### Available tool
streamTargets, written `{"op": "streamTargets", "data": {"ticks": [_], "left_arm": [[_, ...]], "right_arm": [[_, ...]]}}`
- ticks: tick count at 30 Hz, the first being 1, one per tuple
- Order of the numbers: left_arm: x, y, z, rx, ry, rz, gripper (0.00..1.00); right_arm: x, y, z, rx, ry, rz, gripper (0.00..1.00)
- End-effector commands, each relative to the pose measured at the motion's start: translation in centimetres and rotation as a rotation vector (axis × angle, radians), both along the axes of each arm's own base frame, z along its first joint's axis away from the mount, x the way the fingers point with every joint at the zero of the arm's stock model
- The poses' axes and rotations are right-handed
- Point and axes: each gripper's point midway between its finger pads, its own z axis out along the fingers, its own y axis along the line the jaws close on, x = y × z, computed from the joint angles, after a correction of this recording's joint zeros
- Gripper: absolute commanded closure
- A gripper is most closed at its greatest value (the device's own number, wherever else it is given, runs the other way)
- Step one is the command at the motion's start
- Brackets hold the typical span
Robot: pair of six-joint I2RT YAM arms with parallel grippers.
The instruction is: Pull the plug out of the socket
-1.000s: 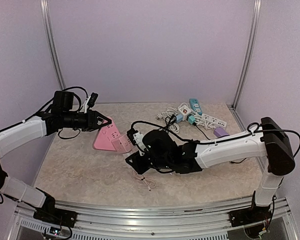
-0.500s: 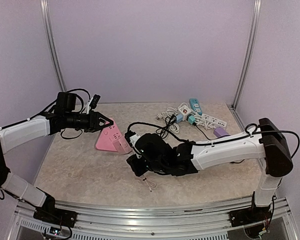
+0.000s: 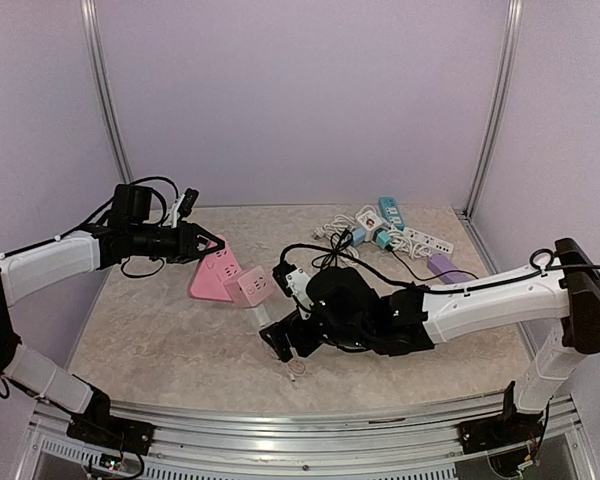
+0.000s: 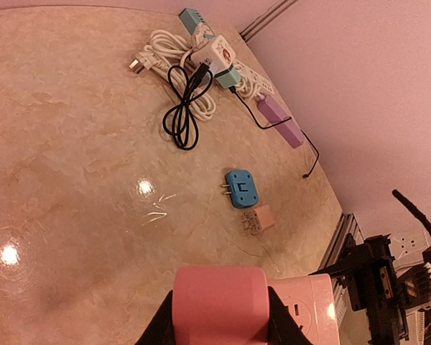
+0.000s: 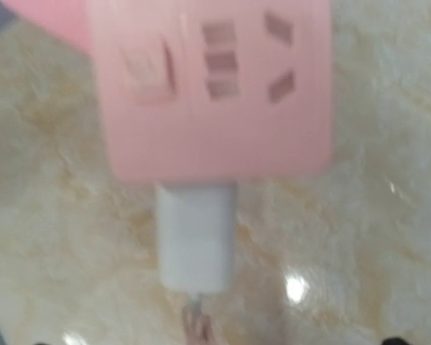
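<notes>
Left gripper [image 3: 206, 243] pinching the far-left end of the pink socket [image 3: 216, 274], which is held left of centre above the table [image 3: 150, 340]; white plug [image 5: 197, 237] seated in the socket's near-right face; right gripper [image 3: 285, 342] just beside the plug, fingers spread and not on it

Blurred close-up: pink socket [image 5: 215, 86], white plug [image 5: 197, 237].
Soft focus smears the socket's slots and the plug's edges. The socket's top is cut off by the upper edge; the plug's lead [image 5: 194, 320] fades into blur at bottom centre.
</notes>
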Motion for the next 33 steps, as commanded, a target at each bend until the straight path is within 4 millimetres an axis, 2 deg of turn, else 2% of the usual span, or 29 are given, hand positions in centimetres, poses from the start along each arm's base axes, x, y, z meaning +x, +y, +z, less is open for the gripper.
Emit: {"op": "streamTargets", "data": {"ticks": [1,4,8,12,16,23,29,33], "left_arm": [[0.1,-0.6,1.2,-0.036,-0.038,-0.031,1.00],[0.0,-0.7,1.2,-0.027,-0.051,-0.027,1.00],[-0.3,-1.1,1.3,-0.023,-0.062,-0.041,1.00],[-1.0,-2.0,1.4,-0.021,-0.070,-0.072,1.00],[-1.5,-2.5,1.7,-0.016,-0.082,-0.086,1.00],[-2.0,-2.9,2.1,-0.017,-0.096,-0.101,1.00],[-2.0,-2.9,2.2,-0.020,-0.096,-0.104,1.00],[-2.0,-2.9,2.3,-0.019,-0.102,-0.102,1.00]], "right_arm": [[0.8,0.2,2.9,0.065,-0.032,-0.001,0.00],[1.5,1.3,4.4,0.090,-0.043,0.004,0.00],[2.4,2.6,5.1,0.112,-0.037,0.013,0.00],[3.6,2.8,4.7,0.118,-0.020,-0.014,0.00],[4.7,2.8,3.5,0.052,-0.020,-0.054,0.00],[4.9,4.0,2.5,0.025,-0.014,-0.038,0.01],[5.0,5.0,1.5,-0.007,-0.008,-0.049,0.07],[4.9,5.4,1.3,-0.009,-0.005,-0.051,0.20]]}}
